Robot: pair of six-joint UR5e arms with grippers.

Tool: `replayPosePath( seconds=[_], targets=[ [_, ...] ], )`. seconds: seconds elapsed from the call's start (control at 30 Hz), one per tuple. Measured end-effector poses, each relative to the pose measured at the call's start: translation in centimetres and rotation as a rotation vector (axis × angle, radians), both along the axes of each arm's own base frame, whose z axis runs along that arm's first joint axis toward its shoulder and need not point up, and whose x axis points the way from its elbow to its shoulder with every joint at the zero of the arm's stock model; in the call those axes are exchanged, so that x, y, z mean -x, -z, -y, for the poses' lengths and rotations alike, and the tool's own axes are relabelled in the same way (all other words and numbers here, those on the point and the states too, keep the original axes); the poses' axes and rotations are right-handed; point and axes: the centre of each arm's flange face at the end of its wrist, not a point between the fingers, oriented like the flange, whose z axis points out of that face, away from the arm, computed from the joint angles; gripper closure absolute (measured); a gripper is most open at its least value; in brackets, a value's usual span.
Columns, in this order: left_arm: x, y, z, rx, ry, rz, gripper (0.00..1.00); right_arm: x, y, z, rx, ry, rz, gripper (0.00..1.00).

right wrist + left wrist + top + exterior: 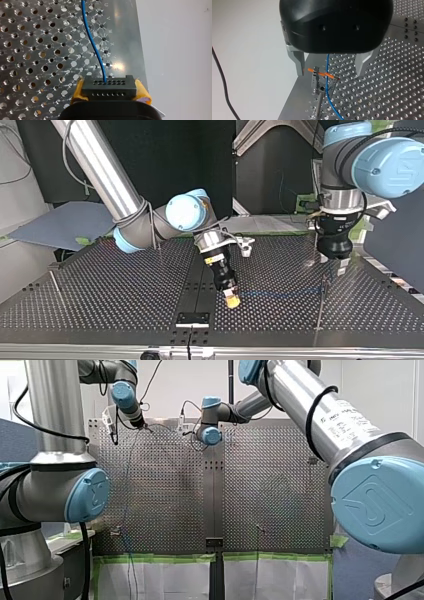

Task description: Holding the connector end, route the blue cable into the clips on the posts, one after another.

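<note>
Looking bendy and light, the blue cable [92, 42] is pinched at its hard connector [109, 85] by my right gripper [110, 92], my left gripper [331, 71] spread wide.

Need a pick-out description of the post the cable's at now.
On the perforated table, look under my left arm's black end effector. A thin metal post stands there; its clip carries an orange bar, and the blue cable crosses it.

Perforated metal table [165, 495] and its surroundings.
In the front view, green tape [165, 558] edges white paper sheets [165, 580] at six o'clock; in the top view, a grey-blue board [65, 222] lies at nine o'clock.
</note>
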Motion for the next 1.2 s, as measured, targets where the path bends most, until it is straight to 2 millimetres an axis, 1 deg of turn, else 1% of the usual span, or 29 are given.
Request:
replayPosePath(
  seconds=[0.37,0.7,1.03,1.2],
  targets=[
    [0.2,-0.4,1.4,-0.089,0.009,0.03,0.0,0.0,0.1,-0.1,-0.008,0.0,-0.01,1.0],
    [0.4,-0.3,2.0,-0.085,0.023,0.025,0.0,0.1,0.2,-0.1,-0.009,0.0,-0.011,1.0],
    [-0.1,0.9,2.2,-0.086,0.015,-0.012,0.0,0.2,0.2,0.1,-0.009,0.003,-0.012,1.0],
    [-0.1,1.1,2.2,-0.085,0.014,-0.023,0.0,0.2,0.3,0.2,-0.01,0.004,-0.012,1.0]
  ],
)
